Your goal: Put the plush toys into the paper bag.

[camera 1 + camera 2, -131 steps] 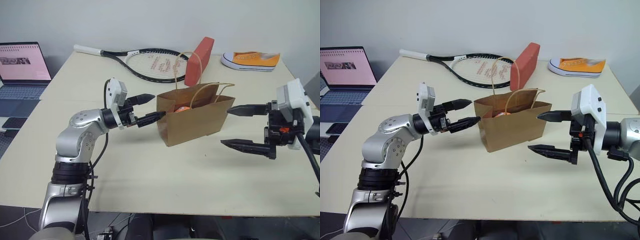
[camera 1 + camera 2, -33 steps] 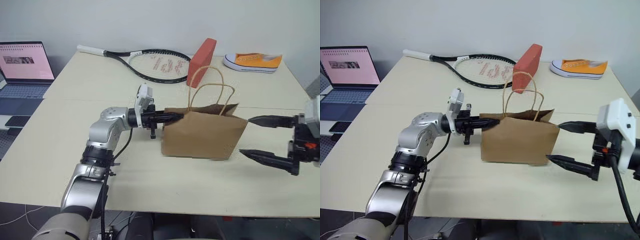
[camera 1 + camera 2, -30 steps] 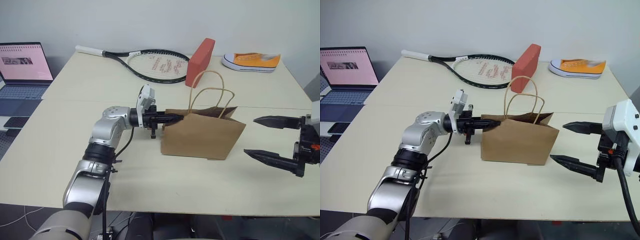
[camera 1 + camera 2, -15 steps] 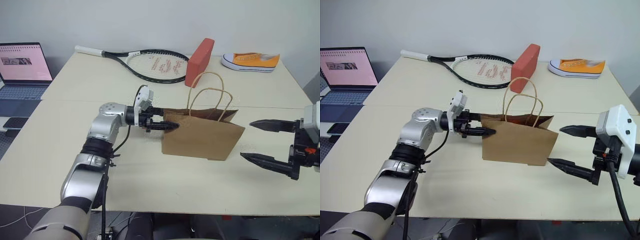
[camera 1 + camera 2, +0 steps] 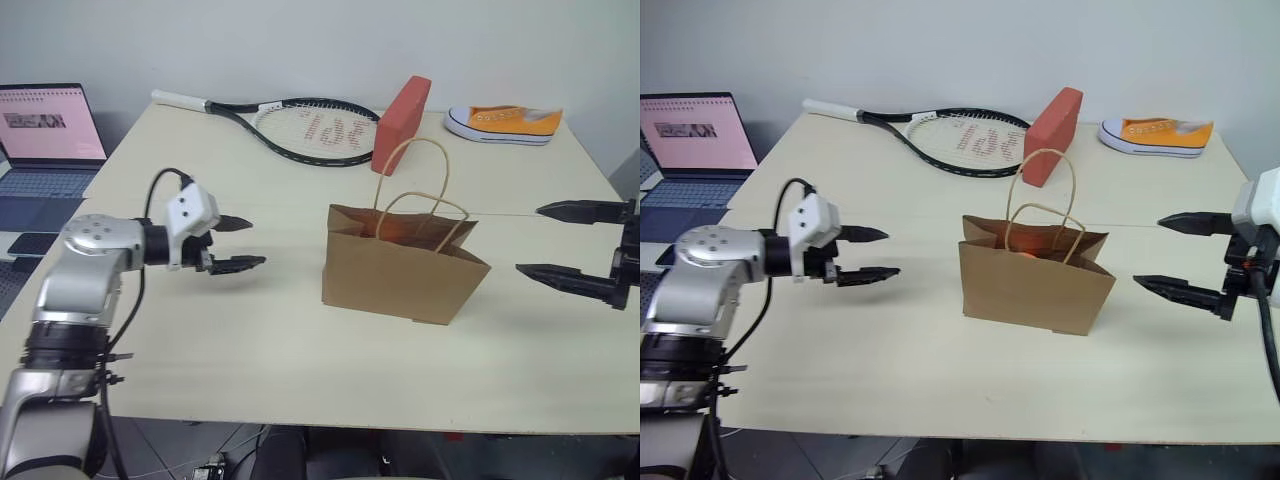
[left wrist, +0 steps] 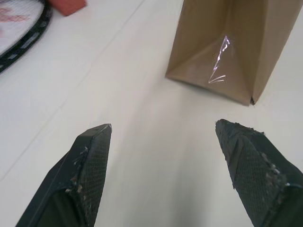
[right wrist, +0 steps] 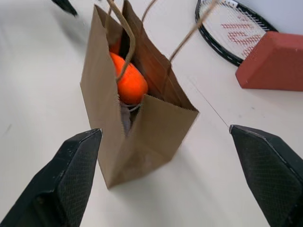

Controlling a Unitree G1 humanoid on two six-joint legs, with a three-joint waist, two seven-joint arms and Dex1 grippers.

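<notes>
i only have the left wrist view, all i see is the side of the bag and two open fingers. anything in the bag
Observer: Yes. The right wrist view looks into the paper bag and shows the orange carrot toy inside.
Operator: what about the egg toy
Observer: Something pale lies under the carrot, but I cannot tell what it is.
Operator: where's the right gripper
Observer: The right gripper is open and hangs apart from the bag on its right side, touching nothing.
Operator: bag standing ok
Observer: It stands upright on the table, both handles up, with the left gripper off to its left.
</notes>
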